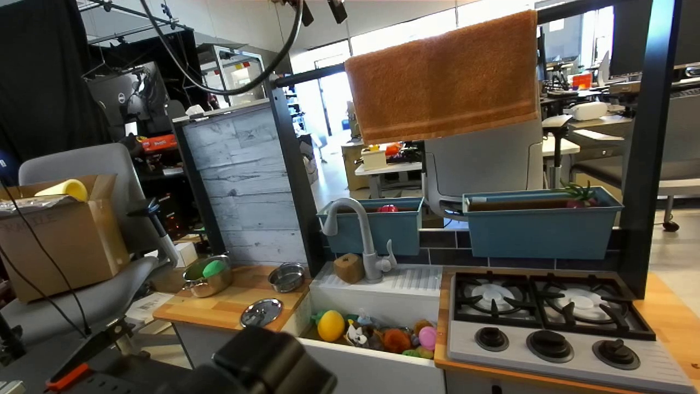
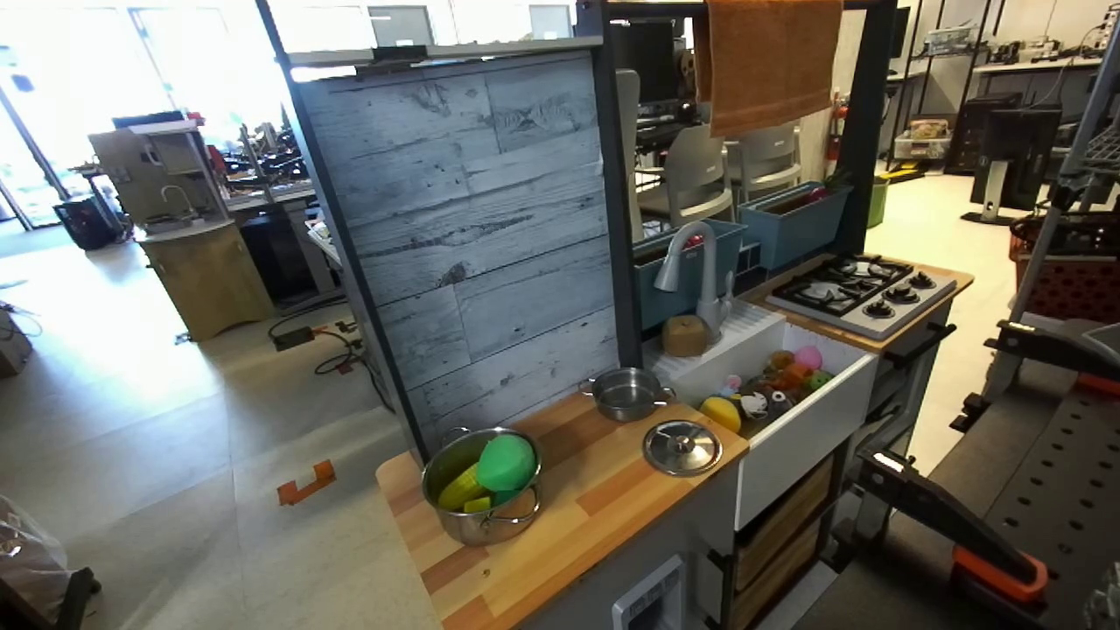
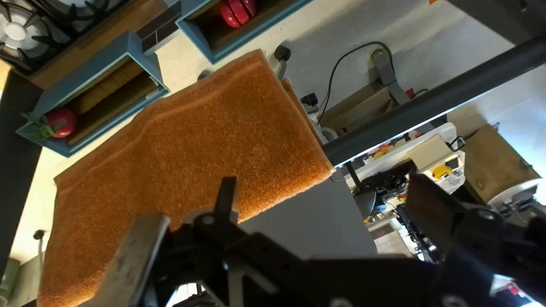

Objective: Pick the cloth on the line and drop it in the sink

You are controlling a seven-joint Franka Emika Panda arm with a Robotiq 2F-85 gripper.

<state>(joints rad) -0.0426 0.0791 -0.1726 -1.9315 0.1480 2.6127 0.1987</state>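
The orange-brown terry towel [image 1: 443, 82] hangs over the dark bar [image 3: 431, 105], presumably held by its own weight; the hand [image 3: 320, 189] gapes, empty, likely to straddle the towel.

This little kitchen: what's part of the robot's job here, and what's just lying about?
Part of the job:
cloth, hanging over the line
line, a dark bar
sink, where the cloth should go

Just lying about:
pot
pan
lid
toys, in the sink
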